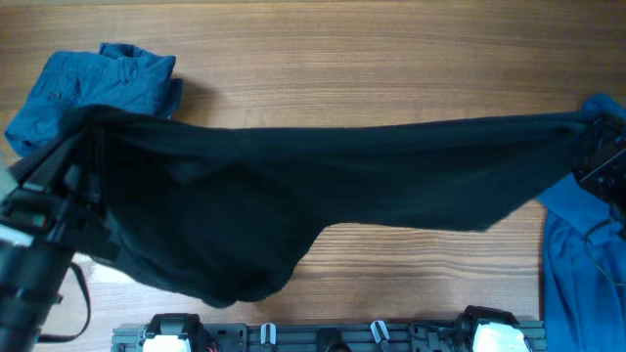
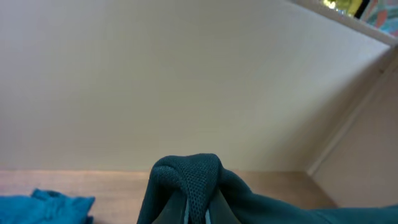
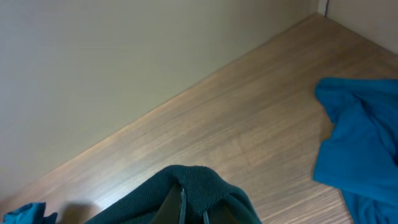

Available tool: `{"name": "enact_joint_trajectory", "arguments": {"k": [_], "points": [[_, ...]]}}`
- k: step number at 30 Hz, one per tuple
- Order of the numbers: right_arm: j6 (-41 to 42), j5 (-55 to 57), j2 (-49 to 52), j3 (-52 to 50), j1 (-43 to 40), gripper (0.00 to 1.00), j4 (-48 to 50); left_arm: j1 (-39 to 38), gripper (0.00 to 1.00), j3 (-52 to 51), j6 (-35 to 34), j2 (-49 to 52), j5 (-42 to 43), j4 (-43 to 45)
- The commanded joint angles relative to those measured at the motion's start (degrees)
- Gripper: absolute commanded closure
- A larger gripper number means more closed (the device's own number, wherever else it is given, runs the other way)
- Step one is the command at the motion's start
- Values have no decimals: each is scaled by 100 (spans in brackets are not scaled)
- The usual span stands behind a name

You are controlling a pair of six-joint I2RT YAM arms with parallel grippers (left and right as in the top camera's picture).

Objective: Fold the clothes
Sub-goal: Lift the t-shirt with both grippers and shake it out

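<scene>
Black fabric garment (image 1: pixel 254 196), large and plain, strung out over the wooden worktop (image 1: pixel 391 68) between the two arms. Top edge is pulled nearly straight from left to right, and the bulk sags in a deep belly left of centre. Can't tell whether the low part touches the wood

Left gripper (image 1: pixel 70 161): pinched tight on the garment's left corner. Its wrist view shows only a rounded bunch of the dark knit at the bottom edge, with the fingers buried in cloth

Right gripper (image 1: pixel 595 147): clamped on the opposite corner at the far right edge. Same bunch of cloth over the fingers in its wrist view

Teal-blue crumpled garment (image 1: pixel 98 83) lies on the worktop at the far left; from overhead, the black one's left end overlaps its near edge

Bright blue rumpled garment (image 1: pixel 582 269) lies on the right side, nearer the arm bases than the right gripper and well apart from the teal one

Plain beige wall (image 2: pixel 186 74) behind the worktop
</scene>
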Motion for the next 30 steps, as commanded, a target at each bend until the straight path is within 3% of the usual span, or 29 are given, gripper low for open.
{"name": "enact_joint_trajectory", "arguments": {"k": [1, 4, 7, 9, 11, 14, 17, 24, 30], "points": [[92, 271, 275, 105, 17, 96, 168, 39, 96, 216, 162, 166, -267, 31], [136, 254, 713, 85, 17, 96, 942, 39, 96, 175, 164, 876, -33, 74], [-39, -557, 1322, 101, 17, 96, 2203, 39, 96, 243, 166, 1871, 896, 911], [-153, -994, 1506, 216, 17, 96, 2369, 39, 96, 544, 142, 2275, 1283, 1027], [-382, -1054, 1467, 376, 17, 96, 2035, 37, 96, 1084, 160, 2452, 1408, 568], [-595, -1038, 929, 433, 17, 96, 1401, -81, 96, 1707, 426, 2190, 1386, -634], [-590, -1038, 396, 433, 17, 96, 1082, -223, 96, 1742, 487, 1670, 1381, -1001], [-144, -730, -651, 433, 17, 96, 1038, -232, 96, 1742, 487, 496, 791, -852], [-39, -730, -415, 417, 17, 96, 1106, -232, 96, 1718, 487, 920, 323, -723]]}}
